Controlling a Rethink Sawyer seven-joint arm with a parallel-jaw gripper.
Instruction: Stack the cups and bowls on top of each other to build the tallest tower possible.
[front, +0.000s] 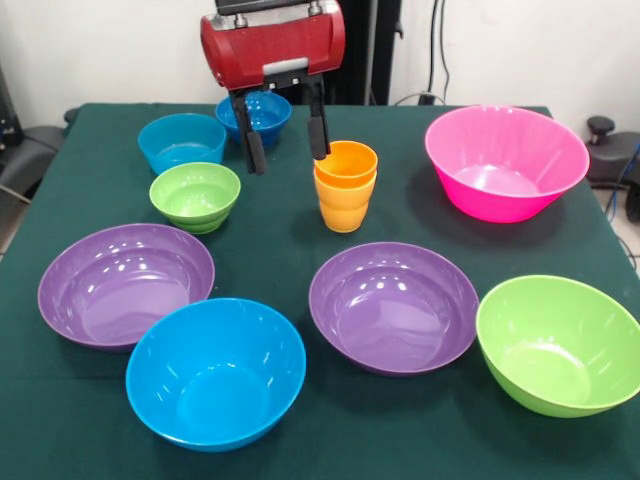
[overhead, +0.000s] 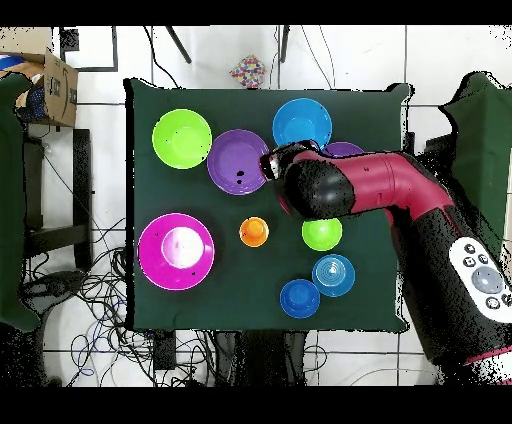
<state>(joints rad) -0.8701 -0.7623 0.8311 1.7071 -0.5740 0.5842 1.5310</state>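
The orange cup sits nested in the yellow-orange cup at mid-table; the pair shows as one from overhead. My gripper hangs open and empty just left of the cups, above the cloth. The small green bowl, light blue bowl and dark blue bowl stand separately beside and behind the gripper. Nothing rests on the cups. In the overhead view the arm's head hides the fingers.
Large bowls stand upright around the green cloth: pink, green, blue, and two purple. One purple bowl shows whole overhead; the arm partly covers the other.
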